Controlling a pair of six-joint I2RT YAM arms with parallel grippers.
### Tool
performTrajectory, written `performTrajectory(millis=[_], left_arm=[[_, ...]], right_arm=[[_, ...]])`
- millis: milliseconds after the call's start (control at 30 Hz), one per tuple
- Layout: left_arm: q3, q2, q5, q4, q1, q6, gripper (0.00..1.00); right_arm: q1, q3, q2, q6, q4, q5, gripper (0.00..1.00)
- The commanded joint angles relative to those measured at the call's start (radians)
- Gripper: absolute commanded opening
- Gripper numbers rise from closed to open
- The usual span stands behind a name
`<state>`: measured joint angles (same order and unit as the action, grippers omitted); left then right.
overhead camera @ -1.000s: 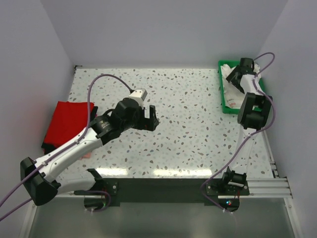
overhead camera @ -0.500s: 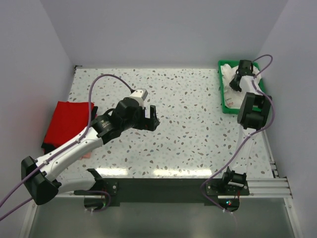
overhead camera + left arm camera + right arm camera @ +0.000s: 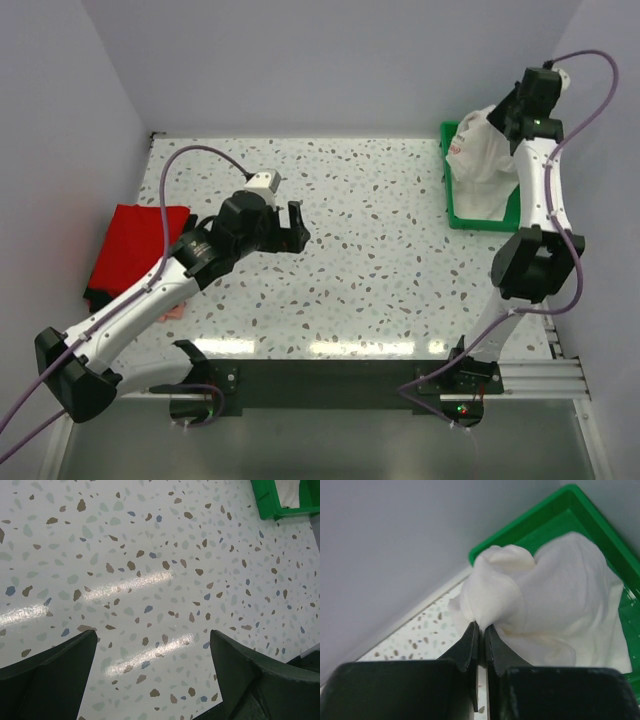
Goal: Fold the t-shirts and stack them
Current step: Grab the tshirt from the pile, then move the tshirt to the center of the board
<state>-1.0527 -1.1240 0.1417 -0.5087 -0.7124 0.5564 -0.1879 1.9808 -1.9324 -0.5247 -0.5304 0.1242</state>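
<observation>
Above green tray (image 3: 472, 220), right claw (image 3: 481, 626) tight on white t-shirt (image 3: 545, 595); left claw (image 3: 152, 637) agape.

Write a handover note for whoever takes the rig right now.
Left end effector: open, empty, hovering over the table, left of centre.
Right end effector: shut on the white shirt, holding it up over the green tray at far right; the shirt's lower end hangs into the tray.
Red shirt: lies flat at the table's left edge, apparently folded, on something darker.
Done: red shirt looks folded and placed.
Left: bring the white shirt to the table, spread it, fold it, stack it on the red one.
</observation>
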Motion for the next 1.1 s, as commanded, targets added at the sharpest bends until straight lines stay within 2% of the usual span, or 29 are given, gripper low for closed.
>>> performTrajectory(millis=[0,100,267,500,600,733,867,900,933,967,1033,1067], left_arm=[[-0.012,0.041,0.013,0.049,0.03,-0.001,1.0],[-0.003,0.064,0.012,0.05,0.057,0.0,1.0],[0.016,0.104,0.013,0.053,0.09,0.013,1.0],[0.039,0.168,0.042,0.035,0.102,0.049,1.0],[0.04,0.182,0.056,0.021,0.103,0.063,1.0],[0.048,0.196,0.068,0.006,0.105,0.079,1.0],[0.068,0.196,0.085,-0.008,0.105,0.105,1.0],[0.071,0.193,0.093,-0.019,0.105,0.114,1.0],[0.08,0.188,0.098,-0.025,0.105,0.125,1.0],[0.085,0.181,0.108,-0.033,0.105,0.151,1.0],[0.111,0.173,0.133,-0.05,0.106,0.172,1.0],[0.12,0.167,0.14,-0.057,0.108,0.201,1.0]], right_arm=[[0.044,-0.003,0.185,-0.015,0.061,-0.081,0.0],[0.129,-0.036,0.295,0.0,0.069,-0.077,0.0],[0.37,-0.099,0.455,0.009,0.102,-0.035,0.0],[0.7,-0.056,0.495,-0.005,0.121,-0.074,0.0],[0.775,-0.034,0.489,0.0,0.121,-0.092,0.0],[0.775,-0.111,0.516,-0.001,0.092,-0.049,0.01],[0.734,-0.394,0.582,-0.007,0.116,0.011,0.09],[0.679,-0.451,0.595,-0.023,0.122,-0.001,0.11],[0.641,-0.509,0.607,-0.056,0.135,-0.079,0.14],[0.601,-0.621,0.61,-0.072,0.148,-0.109,0.19],[0.519,-0.709,0.599,-0.083,0.159,-0.123,0.37],[0.504,-0.767,0.596,-0.078,0.149,-0.148,0.51]])
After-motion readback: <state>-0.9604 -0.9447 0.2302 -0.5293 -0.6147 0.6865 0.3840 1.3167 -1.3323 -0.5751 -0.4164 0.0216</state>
